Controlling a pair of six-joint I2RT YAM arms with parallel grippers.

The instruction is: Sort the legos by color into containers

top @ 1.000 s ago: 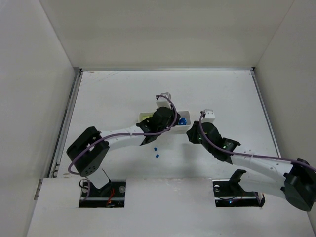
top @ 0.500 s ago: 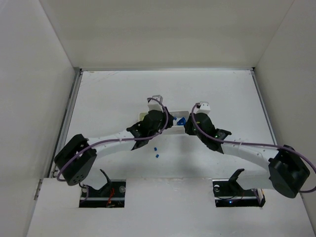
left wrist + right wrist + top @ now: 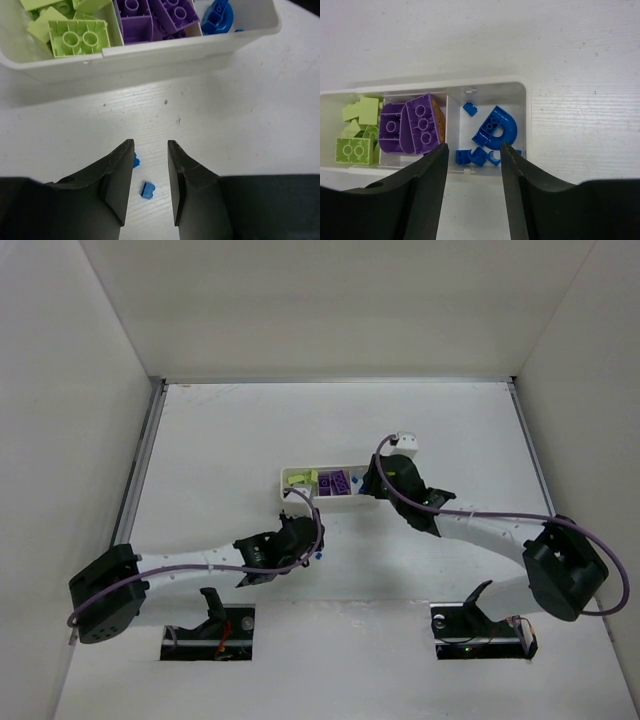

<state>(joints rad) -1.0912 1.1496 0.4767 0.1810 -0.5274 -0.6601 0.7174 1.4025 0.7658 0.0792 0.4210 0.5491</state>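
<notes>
The white tray (image 3: 520, 88) holds yellow-green bricks (image 3: 357, 131) in its left compartment, purple bricks (image 3: 412, 127) in the middle and blue bricks (image 3: 496, 129) on the right. Two loose blue pieces (image 3: 147, 190) lie on the worktop (image 3: 240, 110) near it, under the left gripper (image 3: 150, 148), whose jaws are slightly parted and empty. The right gripper (image 3: 473, 148) hangs over the blue compartment with its jaws wider apart, also empty.

The top view looks down from high over the 6 o'clock edge of the table (image 3: 230, 430), facing 12 — far off, with the whole surface in frame. The left wrist view sits low and close, tray (image 3: 165, 52) at 12 o'clock. The right wrist view looks steeply down on it from close by. All three share the tray.
</notes>
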